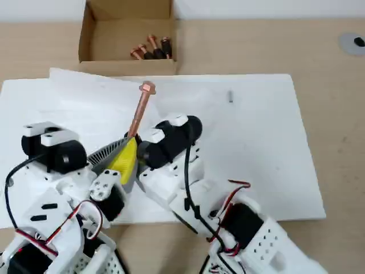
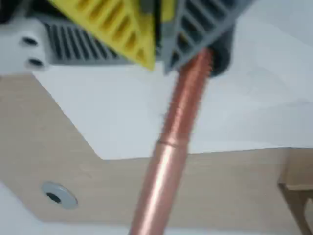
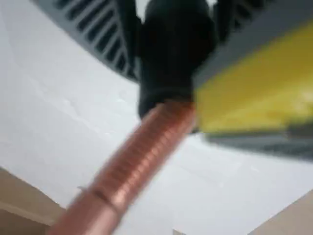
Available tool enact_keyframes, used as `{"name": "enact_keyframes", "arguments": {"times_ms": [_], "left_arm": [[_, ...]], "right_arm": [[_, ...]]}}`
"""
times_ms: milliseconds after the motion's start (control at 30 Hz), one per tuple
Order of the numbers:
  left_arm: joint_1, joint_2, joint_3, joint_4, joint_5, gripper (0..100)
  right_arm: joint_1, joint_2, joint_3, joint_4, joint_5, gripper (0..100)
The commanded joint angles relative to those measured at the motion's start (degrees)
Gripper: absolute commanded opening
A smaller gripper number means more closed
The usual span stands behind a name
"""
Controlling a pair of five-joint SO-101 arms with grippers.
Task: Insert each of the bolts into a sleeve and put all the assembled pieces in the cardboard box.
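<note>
A copper bolt stands tilted over the white paper, its hex head up and pointing toward the cardboard box. My left gripper, with one yellow and one grey finger, is shut empty beside the bolt's threaded lower part. In the left wrist view the left gripper sits right beside a black sleeve. My right gripper is shut on the black sleeve, and the bolt's threaded tip sits in the sleeve's mouth. Several assembled pieces lie in the box.
A white paper sheet covers the middle of the wooden table. The right arm's body crowds close against the left gripper. A small dark item lies on the paper. A grey round disc sits at the far right.
</note>
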Motion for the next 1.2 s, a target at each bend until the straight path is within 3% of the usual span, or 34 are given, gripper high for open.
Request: {"name": "enact_keyframes", "arguments": {"times_ms": [0, 467, 733, 867, 1000, 1167], "left_arm": [[-1.1, -0.1, -1.0, 0.3, -0.2, 1], [-1.8, 0.2, -3.9, -0.1, -0.6, 1], [-14.0, 0.4, -3.0, -0.3, -0.6, 1], [-23.7, 2.1, 6.3, -4.1, -0.4, 2], [-28.5, 11.9, 13.8, -10.3, 3.1, 9], [-27.6, 36.3, 4.7, -10.4, 6.5, 10]], "right_arm": [[2.5, -0.3, -3.9, -0.4, -0.4, 1.0], [4.6, -0.3, -0.4, -0.8, 0.4, 0.9], [8.9, -0.3, 3.2, -0.9, 3.1, 0.9], [9.1, -0.3, 3.5, -0.9, 3.1, 0.9], [9.2, -0.3, 3.5, -0.9, 3.5, 0.9], [11.1, -0.3, 3.6, -0.9, 4.1, 0.9]]}}
